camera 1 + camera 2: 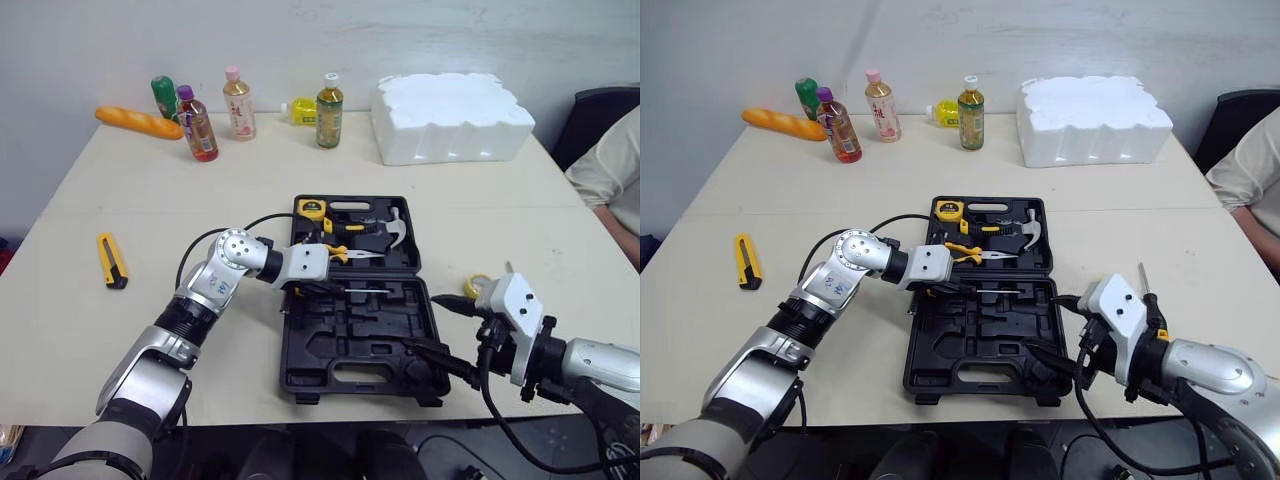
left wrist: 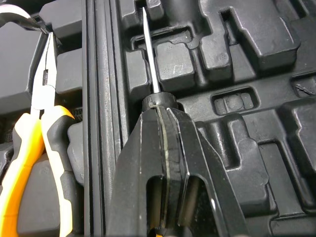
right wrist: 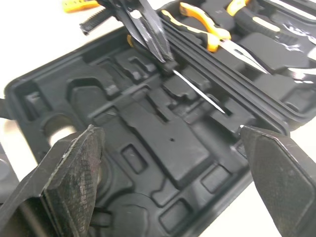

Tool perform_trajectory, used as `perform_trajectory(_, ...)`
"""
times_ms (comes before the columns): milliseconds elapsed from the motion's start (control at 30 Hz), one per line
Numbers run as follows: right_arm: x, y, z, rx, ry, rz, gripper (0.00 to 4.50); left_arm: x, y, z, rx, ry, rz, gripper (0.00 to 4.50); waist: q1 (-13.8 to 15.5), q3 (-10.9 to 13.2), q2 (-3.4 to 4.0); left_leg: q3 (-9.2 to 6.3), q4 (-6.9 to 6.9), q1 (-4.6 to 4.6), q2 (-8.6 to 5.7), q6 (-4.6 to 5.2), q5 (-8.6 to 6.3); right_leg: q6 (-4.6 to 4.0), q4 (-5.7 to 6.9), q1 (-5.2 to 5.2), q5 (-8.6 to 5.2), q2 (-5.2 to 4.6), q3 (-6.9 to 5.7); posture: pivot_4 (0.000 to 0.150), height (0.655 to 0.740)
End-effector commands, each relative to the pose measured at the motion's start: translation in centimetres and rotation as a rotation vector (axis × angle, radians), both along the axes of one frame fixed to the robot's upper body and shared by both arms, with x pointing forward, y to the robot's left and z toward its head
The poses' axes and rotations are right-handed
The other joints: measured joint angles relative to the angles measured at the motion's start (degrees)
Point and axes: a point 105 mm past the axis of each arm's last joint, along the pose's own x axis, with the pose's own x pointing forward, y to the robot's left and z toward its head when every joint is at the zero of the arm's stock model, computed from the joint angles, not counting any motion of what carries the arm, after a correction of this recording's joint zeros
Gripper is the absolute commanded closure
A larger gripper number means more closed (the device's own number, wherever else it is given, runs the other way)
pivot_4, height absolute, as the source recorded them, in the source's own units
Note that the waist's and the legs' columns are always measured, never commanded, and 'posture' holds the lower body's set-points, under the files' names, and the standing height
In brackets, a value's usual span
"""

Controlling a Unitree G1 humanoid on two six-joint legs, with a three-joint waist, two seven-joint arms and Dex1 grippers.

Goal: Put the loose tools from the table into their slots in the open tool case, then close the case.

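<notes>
Nearest: R gripper (image 1: 420,321) at front-right corner of tool case (image 1: 300,375), fingers spread wide, gripping nothing. Case open flat on table (image 1: 150,200), black, w/ moulded slots in near half. L gripper (image 2: 160,106) reaching in from left by the hinge, shut empty, fingertips pressing down on screwdriver (image 2: 149,54) at its dark collar. Thin shaft along narrow groove in near half, just beside hinge, pointing twd right side. Can't tell if seated all the way. Far half: pliers (image 1: 340,252) w/ yellow handles just beside L wrist, hammer (image 1: 395,225) to their right, tape measure (image 1: 312,208) in far-left corner. Utility knife (image 1: 112,260), yellow/black, loose on table well left of case. Along far edge: bottles (image 1: 329,110), bread loaf (image 1: 140,122), white foam block (image 1: 450,115). Person's sleeve (image 1: 610,170) at right edge.
</notes>
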Motion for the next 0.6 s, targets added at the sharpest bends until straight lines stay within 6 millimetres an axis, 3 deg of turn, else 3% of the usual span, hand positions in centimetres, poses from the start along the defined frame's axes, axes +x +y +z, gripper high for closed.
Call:
perform_trajectory(33,0.9,-1.8,1.8,-0.035,-0.135,-0.068,0.00,-1.4,1.7,2.9,-0.220,0.163,-0.004,3.85,-0.67,0.17,0.07,0.02,-0.01,-0.04,0.00,-0.01,0.00,0.00,0.01,-0.07,0.00,0.01,0.00,0.150,0.7400)
perform_trajectory(100,0.5,-3.0,2.3,-0.018,-0.122,-0.084,0.00,-3.5,3.7,6.9,-0.406,0.242,-0.061,3.18,-1.43,0.56,0.06,0.03,-0.01,-0.26,0.02,-0.07,0.04,-0.02,0.12,-0.31,-0.01,0.01,0.00,0.150,0.7400)
perform_trajectory(133,0.0,-3.5,2.3,-0.008,-0.092,-0.069,0.00,-3.4,5.2,7.6,-0.432,0.233,0.015,2.71,-1.53,0.71,0.07,0.03,0.00,-0.37,0.07,-0.32,0.18,-0.05,0.15,-0.44,-0.03,0.03,-0.02,0.150,0.7400)
perform_trajectory(233,-0.9,-5.3,2.8,0.014,-0.044,-0.085,0.00,-3.4,9.7,7.4,-0.430,0.213,0.229,1.40,-1.71,0.75,0.19,0.00,0.05,-0.88,0.13,-0.58,0.32,-0.09,0.49,-1.03,-0.05,0.14,0.00,0.150,0.7400)
perform_trajectory(333,-1.3,-7.3,3.1,0.009,-0.025,-0.132,0.00,-4.6,13.0,6.9,-0.422,0.260,0.358,0.12,-1.63,0.79,0.28,-0.04,-0.07,-0.74,0.08,-0.56,0.28,-0.10,0.44,-1.02,-0.06,0.25,0.18,0.150,0.7400)
perform_trajectory(400,-1.7,-10.0,3.2,-0.022,-0.015,-0.206,0.00,-5.6,17.0,6.1,-0.442,0.295,0.521,0.04,-1.44,0.82,0.27,-0.04,-0.02,-0.74,0.05,-0.46,0.23,-0.09,0.24,-1.01,-0.05,0.22,0.23,0.150,0.7400)
perform_trajectory(433,-1.8,-12.6,3.6,-0.045,-0.011,-0.282,0.00,-6.6,21.0,5.1,-0.448,0.297,0.693,0.04,-1.40,0.83,0.24,-0.03,-0.03,-0.74,0.04,-0.22,0.08,-0.09,0.21,-1.01,-0.05,0.19,0.27,0.150,0.7400)
perform_trajectory(533,-2.2,-17.5,4.3,-0.085,-0.005,-0.416,0.00,-9.8,28.9,3.2,-0.414,0.272,1.036,0.04,-1.94,0.96,0.19,0.05,-0.07,-0.69,0.09,-0.17,-0.12,-0.16,0.17,-1.07,-0.08,0.18,0.35,0.150,0.7400)
perform_trajectory(600,-2.3,-19.5,4.3,-0.106,-0.001,-0.465,0.00,-11.6,32.3,3.1,-0.404,0.244,1.168,0.04,-1.88,1.01,0.01,0.09,-0.33,-0.57,0.10,-0.16,-0.15,-0.23,0.07,-1.05,-0.12,0.17,0.37,0.150,0.7400)
